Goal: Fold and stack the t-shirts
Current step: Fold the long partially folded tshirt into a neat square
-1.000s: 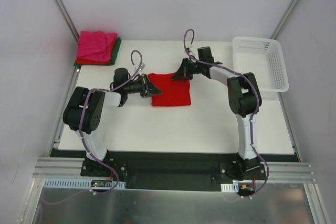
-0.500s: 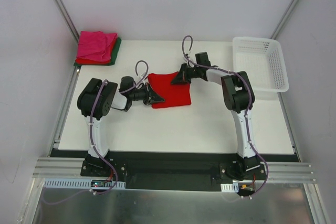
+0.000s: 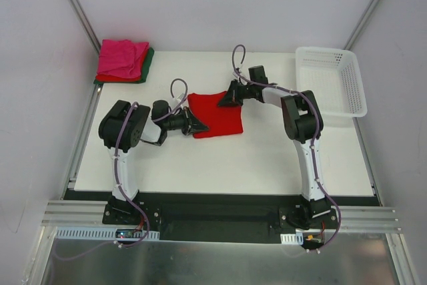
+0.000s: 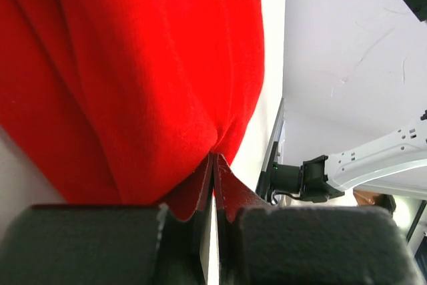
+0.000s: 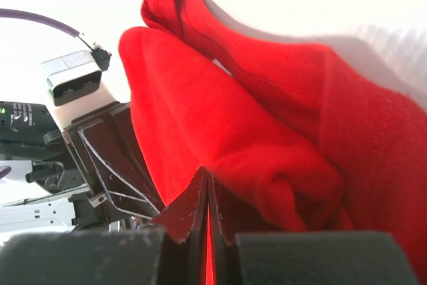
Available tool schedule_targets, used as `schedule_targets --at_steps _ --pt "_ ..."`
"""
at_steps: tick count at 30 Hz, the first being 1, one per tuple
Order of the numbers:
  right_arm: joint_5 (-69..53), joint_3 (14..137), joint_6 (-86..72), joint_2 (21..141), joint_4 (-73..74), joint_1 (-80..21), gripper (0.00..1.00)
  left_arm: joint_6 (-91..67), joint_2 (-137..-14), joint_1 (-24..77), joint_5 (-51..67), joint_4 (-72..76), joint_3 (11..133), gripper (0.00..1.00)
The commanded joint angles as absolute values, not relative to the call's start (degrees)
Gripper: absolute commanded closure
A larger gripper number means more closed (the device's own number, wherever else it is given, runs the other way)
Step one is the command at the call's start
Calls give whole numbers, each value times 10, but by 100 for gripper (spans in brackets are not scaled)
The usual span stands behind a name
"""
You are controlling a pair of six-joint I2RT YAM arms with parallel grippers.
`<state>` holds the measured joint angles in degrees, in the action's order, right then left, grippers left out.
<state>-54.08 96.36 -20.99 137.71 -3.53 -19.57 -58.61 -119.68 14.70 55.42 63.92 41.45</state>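
Observation:
A bright red t-shirt (image 3: 220, 117) lies folded in the middle of the table. My left gripper (image 3: 200, 127) is shut at its near left corner. In the left wrist view the cloth (image 4: 153, 65) puckers into the shut tips of that gripper (image 4: 215, 158). My right gripper (image 3: 224, 102) is shut on the shirt's far edge. The right wrist view shows red cloth (image 5: 267, 118) in the slit between that gripper's (image 5: 205, 173) jaws, with the left gripper's dark fingers (image 5: 113, 158) just beyond. A folded stack of t-shirts (image 3: 123, 60), magenta on top of red and dark green, lies at the back left corner.
A white lattice basket (image 3: 331, 79) stands at the back right corner, overhanging the table's right edge. Metal frame posts rise at the back left and back right. The right arm's white link (image 4: 373, 161) shows past the shirt in the left wrist view.
The left arm's elbow swung in and its gripper moved down and slightly nearer along the shirt's left edge. The right gripper moved down. The last half second shows almost no motion.

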Motion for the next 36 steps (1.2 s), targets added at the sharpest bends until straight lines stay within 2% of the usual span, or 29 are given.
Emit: schedule_targets --at_steps 1,3,6,7,10,13,18,23,25,27,29,30,33,34,36 --pt "-548 1004 -207 1304 -39 -188 99 -566 -1120 163 568 580 445 100" --pt "-545 1002 -202 1281 -29 -186 98 -542 -1092 167 566 538 460 100" --pt "-537 966 -192 1226 -22 -180 91 -506 -1036 169 563 466 487 100" --pt "-533 939 -183 1210 -19 -177 77 -491 -1014 169 561 408 502 100" --pt "-515 877 -162 1156 -7 -166 62 -438 -990 166 549 350 521 100" --pt "-493 832 -139 1110 18 -157 55 -415 -981 163 545 316 520 100" --pt "-450 746 -85 1053 73 -152 53 -384 -959 157 521 270 501 100" --pt "-410 694 -68 1026 97 -154 52 -323 -929 152 459 175 500 82" --pt "-396 681 -64 1010 109 -155 52 -309 -912 150 426 127 503 79" --pt "-376 676 -57 1001 118 -155 52 -290 -896 148 397 99 505 62" --pt "-369 676 -51 997 133 -156 52 -278 -873 146 369 66 508 53" --pt "-366 677 -47 995 138 -157 52 -273 -866 146 356 52 511 35" --pt "-352 678 -43 994 148 -160 52 -258 -836 141 317 13 519 5" --pt "-351 676 -42 993 148 -161 52 -255 -831 136 310 5 520 1" --pt "-343 674 -44 997 149 -160 52 -248 -827 132 294 -12 520 1"
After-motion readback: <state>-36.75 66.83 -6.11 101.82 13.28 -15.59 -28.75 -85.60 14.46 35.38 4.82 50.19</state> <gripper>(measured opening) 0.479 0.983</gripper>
